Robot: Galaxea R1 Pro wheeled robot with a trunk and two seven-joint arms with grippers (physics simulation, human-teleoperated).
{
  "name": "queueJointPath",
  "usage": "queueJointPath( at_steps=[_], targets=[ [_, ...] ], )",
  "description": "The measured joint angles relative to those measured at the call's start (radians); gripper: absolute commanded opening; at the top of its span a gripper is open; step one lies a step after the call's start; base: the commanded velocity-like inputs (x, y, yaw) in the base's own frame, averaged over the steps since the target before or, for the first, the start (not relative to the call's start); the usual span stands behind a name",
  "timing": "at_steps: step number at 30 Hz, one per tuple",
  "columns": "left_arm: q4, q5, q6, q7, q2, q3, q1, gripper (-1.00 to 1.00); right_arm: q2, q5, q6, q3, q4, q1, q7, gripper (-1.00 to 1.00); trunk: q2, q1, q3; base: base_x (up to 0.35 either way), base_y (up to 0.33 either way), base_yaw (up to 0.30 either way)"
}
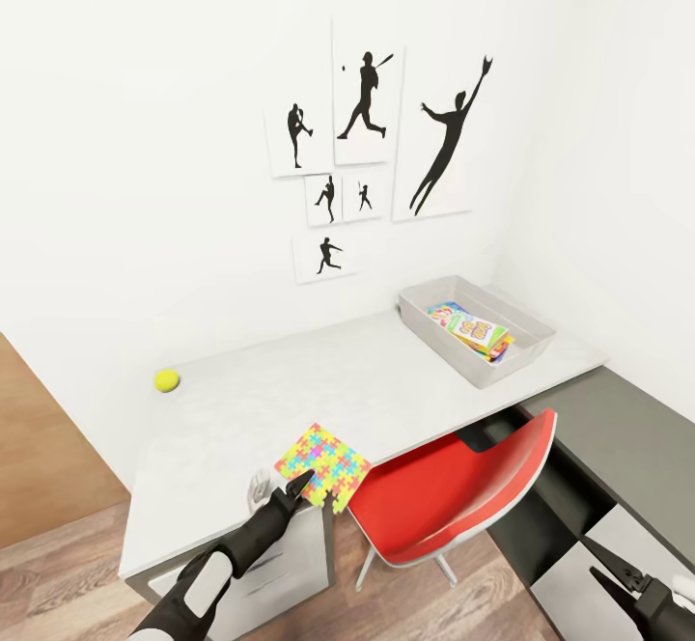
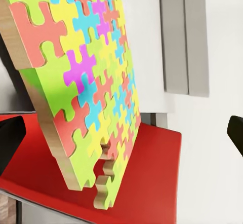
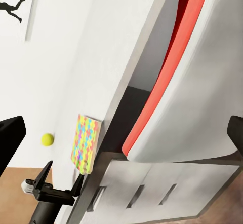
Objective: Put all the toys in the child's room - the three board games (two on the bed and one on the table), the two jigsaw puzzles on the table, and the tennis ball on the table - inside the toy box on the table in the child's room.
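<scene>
The left gripper point(image 1: 317, 491) hovers at the near edge of the white table point(image 1: 290, 380) with its two black fingers spread apart, and the jigsaw puzzle point(image 1: 323, 462) lies flat just ahead of the fingertips, one corner reaching between them without either finger closing on it. In the left wrist view the same colourful puzzle point(image 2: 86, 82) sits between the dark fingertips at the frame's sides, overhanging the table edge above the red chair point(image 2: 152, 183). Beyond the fingers and off to their left, the tennis ball point(image 1: 167, 380) rests on the table near the wall. Far ahead and to the right of the fingers stands the grey toy box point(image 1: 526, 347), with board games point(image 1: 471, 329) already inside it. The right gripper point(image 1: 610, 571) hangs low beside the red chair point(image 1: 454, 496), well apart from the table top, its fingers held open around nothing. The right wrist view takes in the puzzle point(image 3: 85, 143), the ball point(image 3: 47, 139) and the left gripper point(image 3: 62, 181) with its parted fingers.
</scene>
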Motion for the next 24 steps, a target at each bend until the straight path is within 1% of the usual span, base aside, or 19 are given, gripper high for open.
queueJointPath(
  at_steps=[4, 7, 24],
  targets=[
    [0.0, -0.001, 0.001, 0.007, 0.0, 0.001, 0.0, 1.0, 0.0, 0.0, 0.0, 0.0, 0.0, 0.0, 0.0, 1.0, 0.0, 0.001, 0.0, -0.227, 0.0, 0.0],
    [0.0, -0.001, 0.001, 0.008, 0.0, 0.001, 0.0, 1.0, 0.0, 0.0, 0.0, 0.0, 0.0, 0.0, 0.0, 1.0, 0.0, 0.0, 0.0, -0.113, 0.0, 0.0],
    [0.0, 0.0, 0.0, 0.009, 0.0, 0.003, 0.0, 1.0, 0.0, 0.0, 0.0, 0.0, 0.0, 0.0, 0.0, 1.0, 0.0, 0.0, 0.0, -0.01, 0.0, 0.0]
  ],
)
